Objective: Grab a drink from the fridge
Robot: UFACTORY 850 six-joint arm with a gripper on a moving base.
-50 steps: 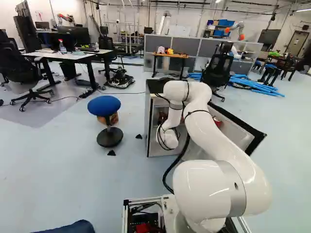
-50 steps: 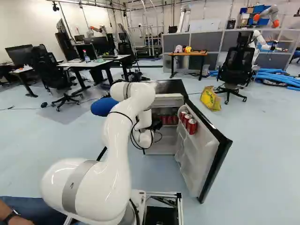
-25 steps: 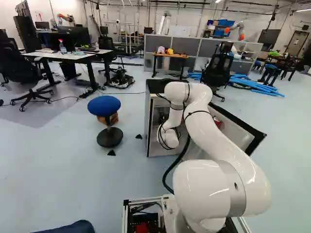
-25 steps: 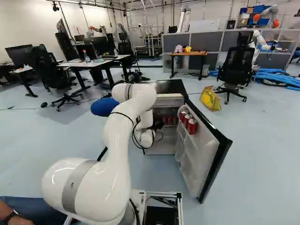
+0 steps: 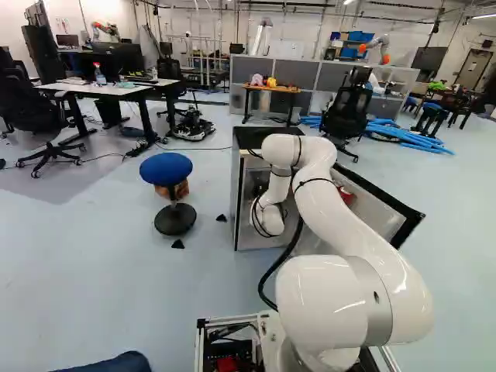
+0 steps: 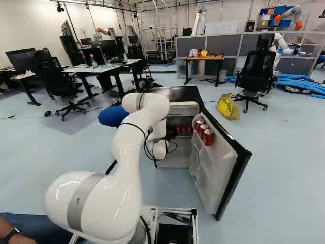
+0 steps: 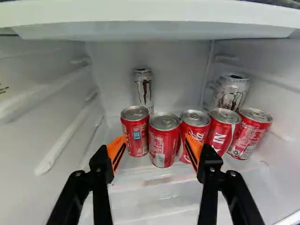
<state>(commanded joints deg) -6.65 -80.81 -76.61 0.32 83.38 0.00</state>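
Note:
In the right base view my gripper (image 6: 171, 135), dark and partly hidden by the wrist, reaches into the open fridge (image 6: 185, 109). The wrist view shows the gripper (image 7: 155, 152) open, its orange pads apart with no can gripped. Just ahead, a red can (image 7: 164, 139) faces the gap, and another red can (image 7: 135, 131) stands beside it. A third red can (image 7: 194, 124) is ahead of the other finger. Further red cans (image 7: 222, 130) continue the row. Behind the row stand a slim white can (image 7: 144, 89) and a second white can (image 7: 230, 93).
A white ledge (image 7: 150, 29) spans the fridge above the cans, with side walls close by. The open door (image 6: 231, 162) holds red cans (image 6: 207, 136) on its shelf. A blue stool (image 5: 167, 169) stands beside the fridge. Another robot (image 6: 288, 17) is far behind.
The arm's elbow and wrist have shifted slightly, and the dark gripper shows a little less in the right base view. The base, fridge and door have not moved.

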